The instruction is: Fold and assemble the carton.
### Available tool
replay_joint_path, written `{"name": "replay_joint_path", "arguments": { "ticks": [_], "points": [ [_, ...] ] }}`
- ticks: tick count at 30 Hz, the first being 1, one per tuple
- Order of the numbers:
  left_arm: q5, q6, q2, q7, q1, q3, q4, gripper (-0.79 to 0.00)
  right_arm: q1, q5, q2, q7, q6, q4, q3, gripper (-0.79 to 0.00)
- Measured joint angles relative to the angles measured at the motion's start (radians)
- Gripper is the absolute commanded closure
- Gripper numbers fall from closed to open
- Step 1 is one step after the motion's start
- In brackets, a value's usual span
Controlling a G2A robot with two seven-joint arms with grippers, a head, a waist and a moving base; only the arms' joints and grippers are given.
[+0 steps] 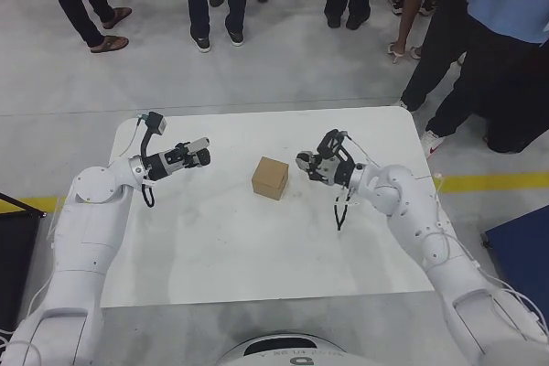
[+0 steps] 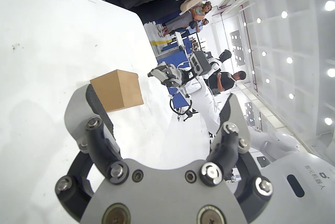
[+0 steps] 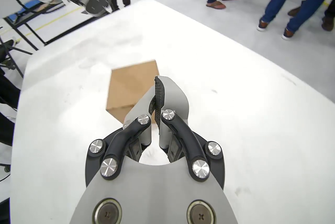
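White table [image 1: 256,256] w/ the carton [image 1: 270,177] near its centre, a closed brown cube, upright. Right gripper [image 1: 303,161] just right of it, fingers pressed together, empty. Left gripper [image 1: 203,150] well left, spread wide, holding nothing.

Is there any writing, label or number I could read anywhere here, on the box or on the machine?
Cardboard box: no print on the faces that show.
Table: none.
White robot casing: a short row of characters beside a dark oval, turned sideways and too unclear to quote.
Nothing else can be read.
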Motion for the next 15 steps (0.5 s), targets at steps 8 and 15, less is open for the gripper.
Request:
{"name": "replay_joint_path", "arguments": {
  "ticks": [8, 15],
  "points": [
    [0.0, 0.0, 0.0, 0.0, 0.0, 0.0, 0.0, -0.785, 0.018, 0.026, -0.032, 0.067, 0.03, 0.033, -0.098, 0.0],
    [0.0, 0.0, 0.0, 0.0, 0.0, 0.0, 0.0, -0.785, 0.05, 0.023, -0.052, 0.041, 0.027, 0.054, -0.142, 0.0]
  ]
}}
